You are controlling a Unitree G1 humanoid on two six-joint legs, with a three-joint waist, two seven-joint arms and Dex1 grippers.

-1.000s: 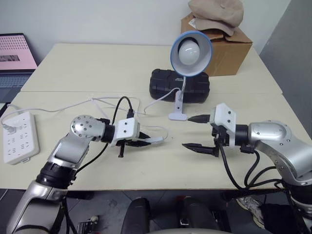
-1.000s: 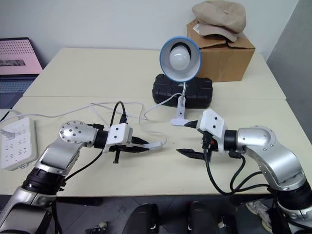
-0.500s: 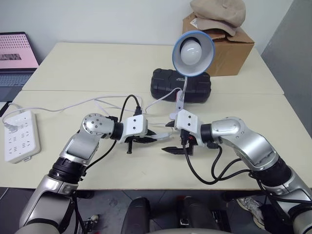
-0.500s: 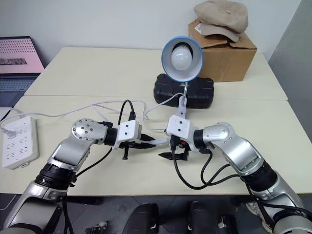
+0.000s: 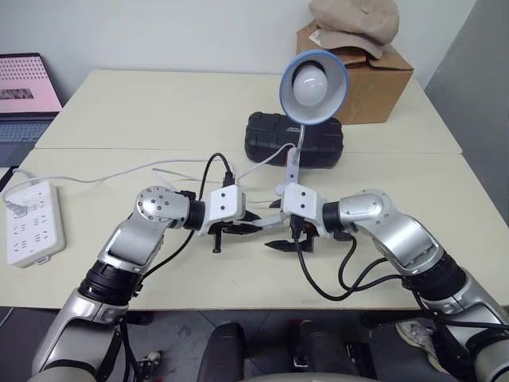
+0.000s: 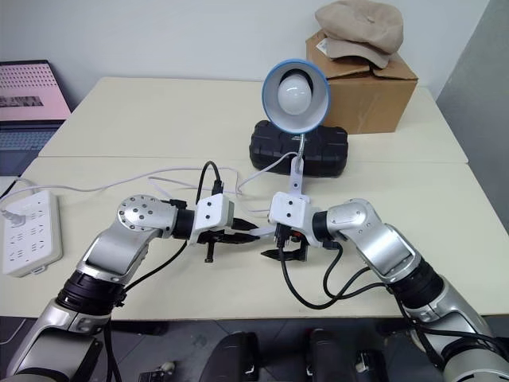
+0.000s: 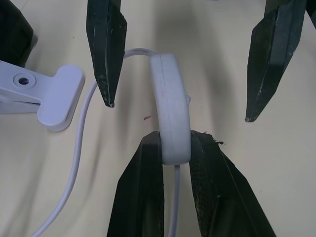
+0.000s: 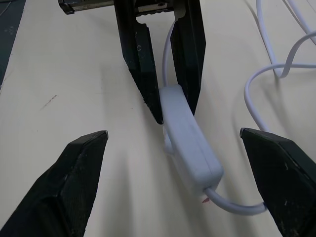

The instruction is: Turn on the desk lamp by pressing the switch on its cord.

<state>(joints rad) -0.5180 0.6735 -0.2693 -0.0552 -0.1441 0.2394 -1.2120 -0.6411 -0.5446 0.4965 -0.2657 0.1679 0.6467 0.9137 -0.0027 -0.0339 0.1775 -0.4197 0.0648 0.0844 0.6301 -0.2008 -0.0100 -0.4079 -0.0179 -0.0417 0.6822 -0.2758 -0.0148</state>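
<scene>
Two claws meet over the bench (image 5: 238, 111) front of centre. Left claw (image 7: 175, 153) is clamped on one end of the switch (image 7: 170, 116), holding it just above the surface. Right claw (image 8: 180, 163) stands apart, its fingers either side of the switch's free end. Desk lamp (image 5: 312, 76) stands just behind, unlit, its cord (image 5: 119, 171) trailing left.

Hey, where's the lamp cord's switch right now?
The switch is clamped at one end in the left gripper, near the table's front middle, with the right gripper open around its free end.
</scene>
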